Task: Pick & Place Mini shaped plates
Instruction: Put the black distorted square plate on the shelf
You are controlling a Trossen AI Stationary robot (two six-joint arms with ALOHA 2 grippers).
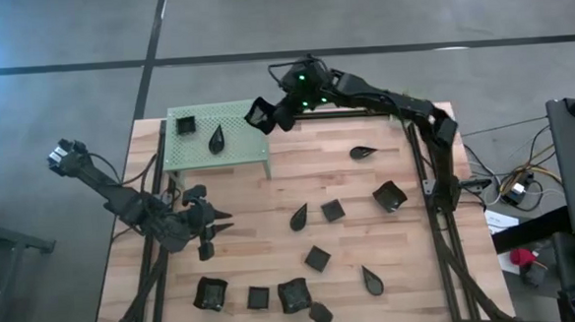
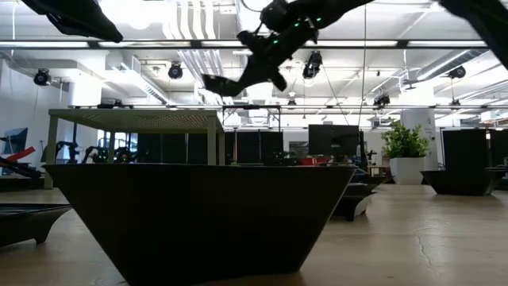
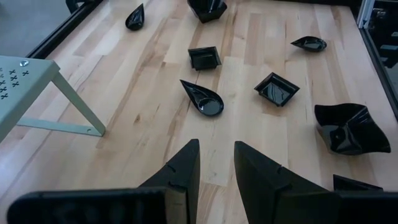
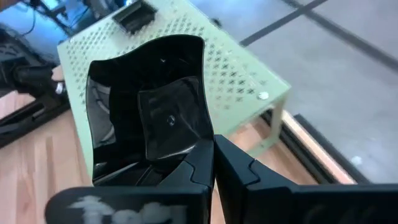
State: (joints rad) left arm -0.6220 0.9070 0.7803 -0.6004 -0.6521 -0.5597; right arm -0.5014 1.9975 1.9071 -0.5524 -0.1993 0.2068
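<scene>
The mini shaped plates are small black dishes. Several lie scattered on the wooden table, among them a leaf plate (image 1: 298, 217) and a square plate (image 1: 332, 210). On the green stand (image 1: 238, 149) rest a square plate (image 1: 185, 124) and a leaf plate (image 1: 216, 138). My right gripper (image 1: 271, 115) hovers over the stand's right end, shut on a larger square plate (image 4: 149, 118). My left gripper (image 3: 216, 158) is open and high over the table's left half, its fingers pointing at a leaf plate (image 3: 202, 99) without touching it. My right gripper pinches the square plate by its rim wall (image 4: 198, 146), at the edge nearest the wrist. The plate is lifted clear above the green stand (image 4: 249, 81) and sticks out beyond the fingertips, tilted, with its hollow facing the wrist camera. In the low view the held plate (image 2: 226, 82) hangs high above the stand's top.
More plates lie along the table's near edge (image 1: 258, 299) and on the right half (image 1: 389, 196). One dish (image 2: 198, 214) fills the low view's foreground. The stand's legs (image 3: 74, 102) rise beside my left gripper. Bare wood (image 1: 298, 170) lies between the stand and the scattered plates.
</scene>
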